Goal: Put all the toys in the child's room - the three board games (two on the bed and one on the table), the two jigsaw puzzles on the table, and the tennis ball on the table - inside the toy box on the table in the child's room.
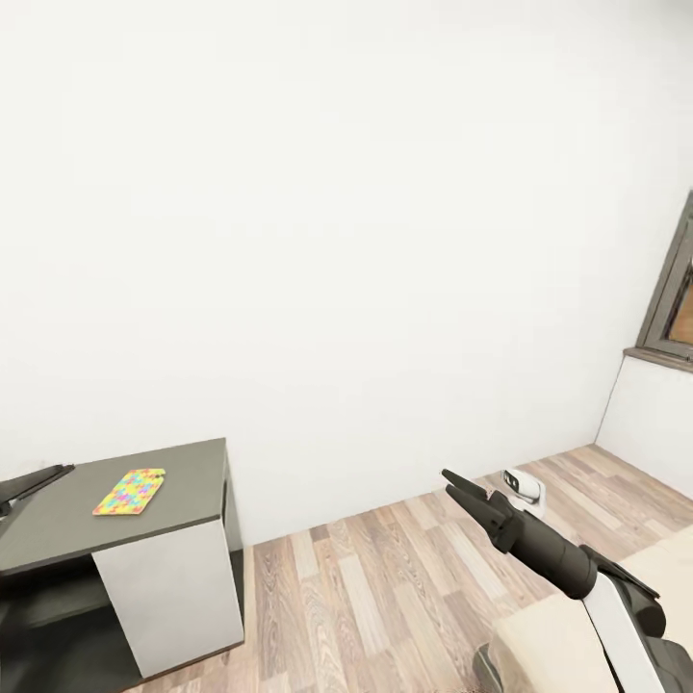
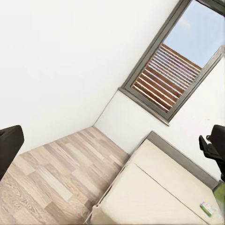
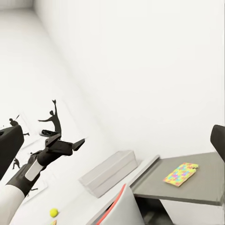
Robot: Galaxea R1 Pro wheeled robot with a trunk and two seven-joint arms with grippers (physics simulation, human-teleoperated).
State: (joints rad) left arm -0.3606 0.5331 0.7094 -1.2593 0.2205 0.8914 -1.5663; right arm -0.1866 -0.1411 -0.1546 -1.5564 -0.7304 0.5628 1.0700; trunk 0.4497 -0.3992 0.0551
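Our right arm [image 1: 577,577]: matte black tapered forearm, white shell segment behind, dark grey joint. Our right gripper [image 1: 462,486]: two slim black pointed fingers. Our left gripper [image 3: 70,143]: black fingers on blocky black wrist, white sleeve further back.

One jigsaw puzzle [image 1: 130,491], flat on the dark cabinet [image 1: 197,462]. One cabinet only. One tennis ball [image 3: 54,212], left of the cabinet on the pale table [image 3: 89,204]. One toy box [image 3: 110,171] there too, between ball and cabinet. One board game [image 2: 209,209], small and blurred, on the bed [image 2: 159,192]. One bed. One dark-framed window [image 2: 176,70], on the wall well right of the cabinet. One small white device [image 1: 525,486] on our right arm, right of the cabinet. Two tools: a left tool [image 3: 70,138] and a right tool [image 1: 462,486].
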